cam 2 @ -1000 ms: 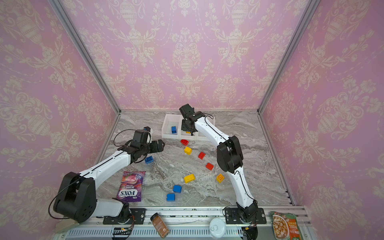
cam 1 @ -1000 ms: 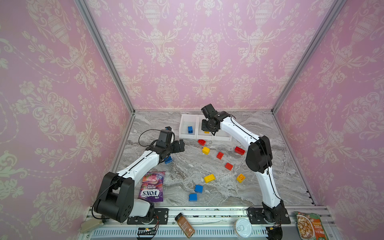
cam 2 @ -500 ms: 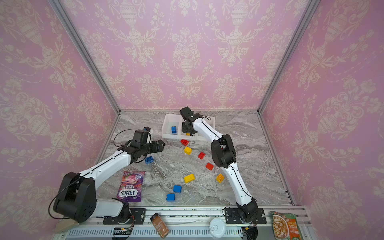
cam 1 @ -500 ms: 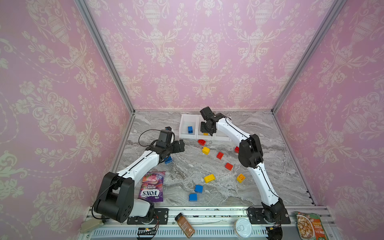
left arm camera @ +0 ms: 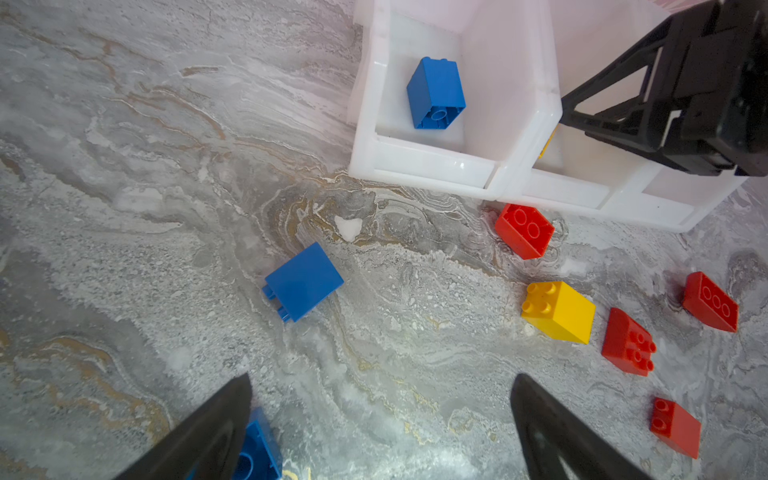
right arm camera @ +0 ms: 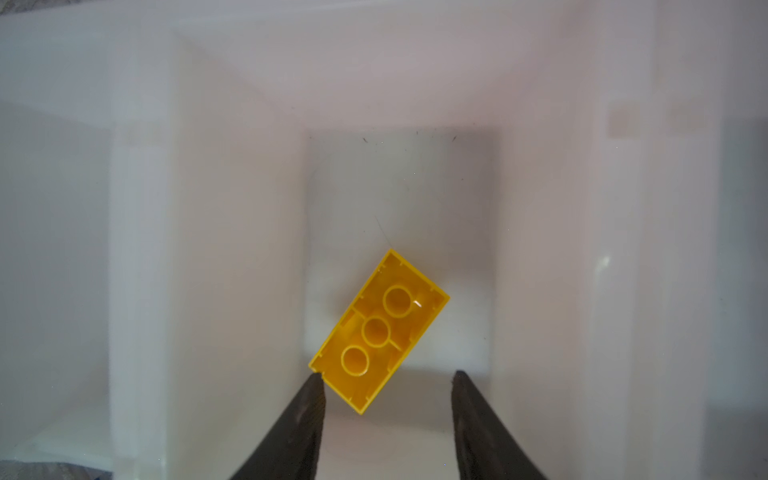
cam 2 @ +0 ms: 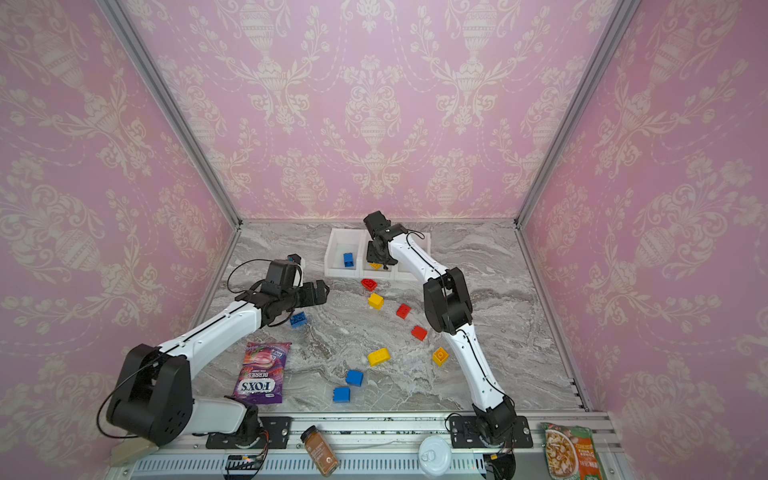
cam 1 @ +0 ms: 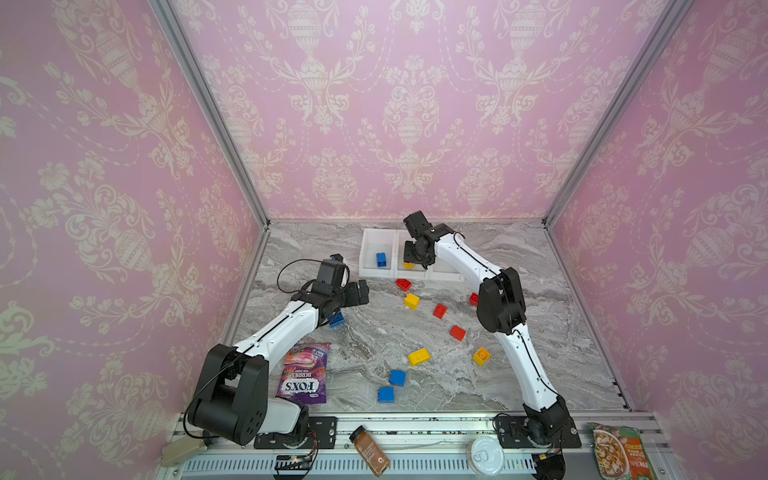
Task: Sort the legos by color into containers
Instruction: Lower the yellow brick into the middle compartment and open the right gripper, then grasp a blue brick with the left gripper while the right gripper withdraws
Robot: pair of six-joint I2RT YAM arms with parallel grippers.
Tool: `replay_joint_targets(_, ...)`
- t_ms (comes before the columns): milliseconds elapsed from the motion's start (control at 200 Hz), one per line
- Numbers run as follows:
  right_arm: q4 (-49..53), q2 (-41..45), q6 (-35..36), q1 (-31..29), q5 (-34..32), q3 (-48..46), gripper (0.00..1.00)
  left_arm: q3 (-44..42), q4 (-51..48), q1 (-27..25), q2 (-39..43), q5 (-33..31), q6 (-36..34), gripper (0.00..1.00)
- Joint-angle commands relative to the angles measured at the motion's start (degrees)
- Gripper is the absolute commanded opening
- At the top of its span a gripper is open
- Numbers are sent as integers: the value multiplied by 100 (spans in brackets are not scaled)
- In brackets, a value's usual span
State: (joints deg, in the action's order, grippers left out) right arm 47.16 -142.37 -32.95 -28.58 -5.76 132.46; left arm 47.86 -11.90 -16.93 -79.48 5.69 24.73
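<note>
While the yellow brick (right arm camera: 378, 332) lies hollow side up in the middle bin (right arm camera: 232, 208), its long axis runs oblique to the finger gap of the right gripper (right arm camera: 387, 373) just above; those fingers stand partly apart, gripping nothing; the left gripper (left arm camera: 382, 376), wide open and empty, is the nearer one to the blue brick (left arm camera: 303, 282) on the table (left arm camera: 124, 166).

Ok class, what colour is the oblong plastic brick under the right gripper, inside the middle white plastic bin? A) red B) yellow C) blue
B: the right wrist view shows a yellow oblong plastic brick, hollow side up, in the white plastic bin beyond the right gripper.
</note>
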Motion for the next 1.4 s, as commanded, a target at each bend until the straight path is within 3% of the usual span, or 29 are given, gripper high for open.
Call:
replay_joint_targets(0,98,96,83,-1,17,106,55,180,-177,58,49,-42,-21,99)
replay_joint_targets(335,-344,858,203,-72,180,-404,70,267,-463,58,5,-245,-88,99)
replay_joint_targets(505,-436,1450,492,-289,189,-844,88,473,-954,58,-137,-419,-298,99)
replay_joint_targets(675,-661,2268,597,-479,440,-1748,94,746,-1542,58,-370,-554,-601,95)
replay_joint_targets(881,-1334,3523,314,-526,900,-3463,96,1362,-2035,61,-982,-540,-943,89)
replay_joint_targets(1076,-1494,4490,72,-530,1029,-4585,97,2004,-2368,67,-1746,-916,-13,84)
replay_joint_targets(1271,-1417,5125,-86,-526,1112,-5241,98,2366,-2268,67,-2089,-747,1228,84)
replay_joint_targets(1396,-1345,5430,-98,-530,1138,-5461,98,2926,-2617,97,-2430,-663,1537,80)
